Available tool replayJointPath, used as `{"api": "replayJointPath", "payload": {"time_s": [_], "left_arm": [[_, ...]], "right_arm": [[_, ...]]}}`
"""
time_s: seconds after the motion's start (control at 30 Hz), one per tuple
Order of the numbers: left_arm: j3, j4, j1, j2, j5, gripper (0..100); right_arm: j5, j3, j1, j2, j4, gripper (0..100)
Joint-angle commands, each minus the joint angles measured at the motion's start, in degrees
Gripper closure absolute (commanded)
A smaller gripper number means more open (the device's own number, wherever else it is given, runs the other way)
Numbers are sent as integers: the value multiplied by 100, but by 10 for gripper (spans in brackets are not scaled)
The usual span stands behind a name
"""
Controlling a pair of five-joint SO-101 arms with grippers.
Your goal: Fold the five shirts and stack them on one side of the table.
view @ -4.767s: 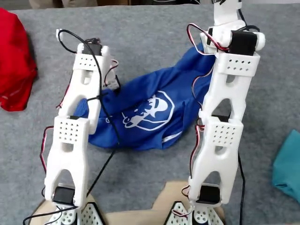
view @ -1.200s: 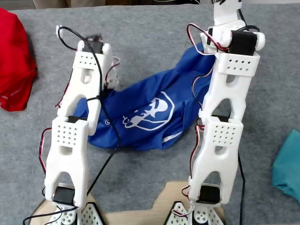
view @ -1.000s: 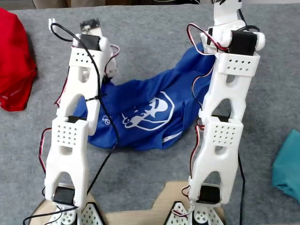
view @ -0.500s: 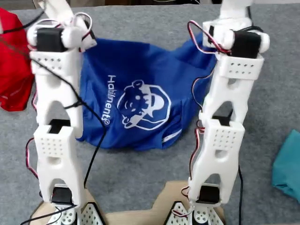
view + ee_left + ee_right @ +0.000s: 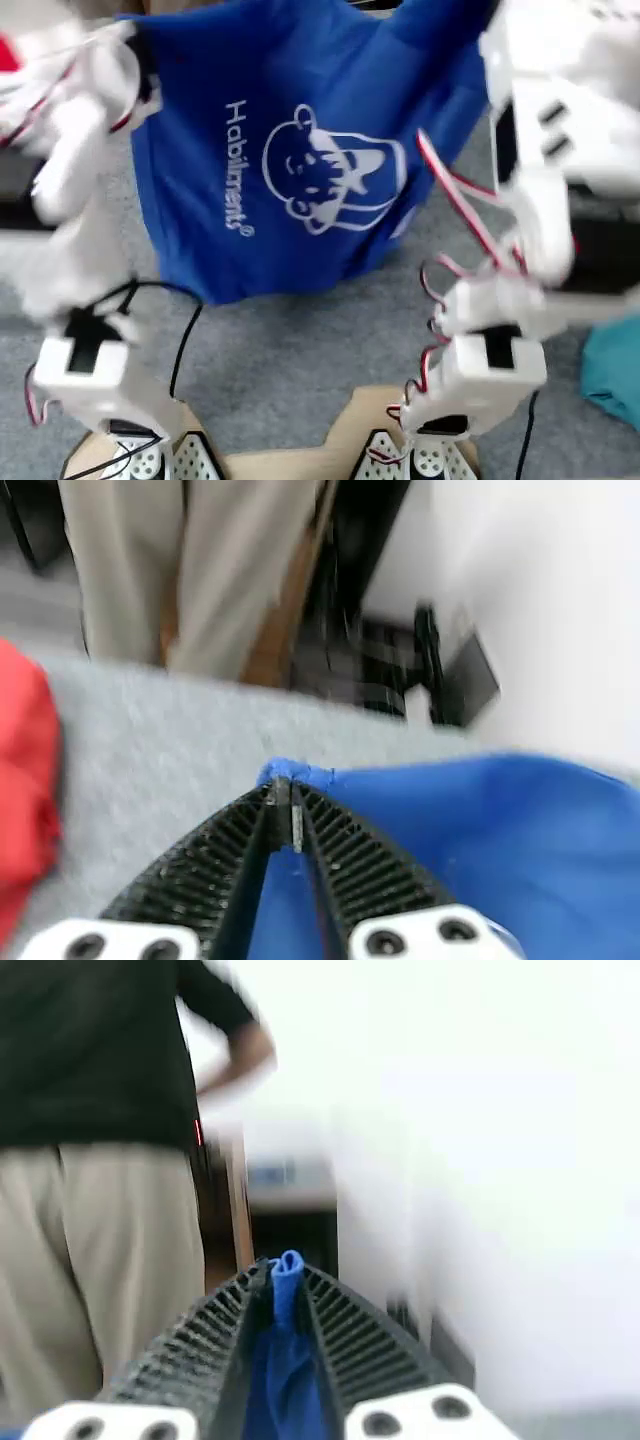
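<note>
Red shirt (image 5: pixel 22 780) bunched at left edge of desk (image 5: pixel 300 360). Left claw (image 5: pixel 283 800) raised, clenched on top corner of blue shirt (image 5: pixel 300 190), fabric pinched at tips. Blue shirt hangs spread between both arms above middle of desk, white print facing high camera; cannot tell whether lower hem touches desk. Right claw (image 5: pixel 285 1270) raised likewise, clenched on opposite top corner, blue fold bunched between its fingers. Teal shirt (image 5: pixel 615 365) lies at right edge of desk.
</note>
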Motion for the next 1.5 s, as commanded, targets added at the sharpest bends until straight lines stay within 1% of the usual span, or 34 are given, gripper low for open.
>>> {"api": "replayJointPath", "payload": {"time_s": [0.0, 0.13, 0.23, 0.4, 0.53, 0.57, 0.63, 0.77, 0.9, 0.97, 1.03, 1.17, 1.3, 1.37, 1.47], "left_arm": [[176, 70, -422, -1051, -387, 981], [967, 70, -1081, -2211, -677, 981], [1582, 70, -1363, -3134, -879, 981], [2690, 62, -1389, -4576, -1090, 981], [4026, 62, -1345, -5349, -1187, 981], [4536, 62, -1231, -5473, -1108, 981], [5600, 62, -818, -5657, -905, 981], [7305, 62, 501, -5736, -413, 980], [8237, 26, 1960, -5727, -18, 979], [8756, -264, 2690, -5692, 79, 979], [9310, -615, 3226, -5631, 211, 979], [10180, -1310, 3842, -5464, 290, 979], [10813, -2057, 4062, -5077, 264, 978], [11042, -2505, 4062, -4743, 255, 974], [11191, -3130, 4053, -4048, 290, 912]], "right_arm": [[-62, -119, -75, -646, -290, 994], [-26, -110, -75, -1077, -273, 993], [-18, -110, -75, -1393, -141, 993], [-18, -101, -66, -1824, 721, 993], [88, 66, -66, -1859, 1705, 993], [132, 207, -66, -1859, 1908, 993], [158, 585, -40, -1877, 1969, 993], [193, 1358, 92, -1912, 1960, 993], [193, 2255, 242, -1789, 1952, 993], [193, 2774, 365, -1701, 1952, 993], [193, 3196, 549, -1596, 1837, 993], [193, 3820, 1138, -1393, 1336, 993], [202, 4435, 1754, -1174, 818, 993], [413, 4822, 2053, -1007, 527, 993], [1011, 5499, 2466, -655, -44, 993]]}}
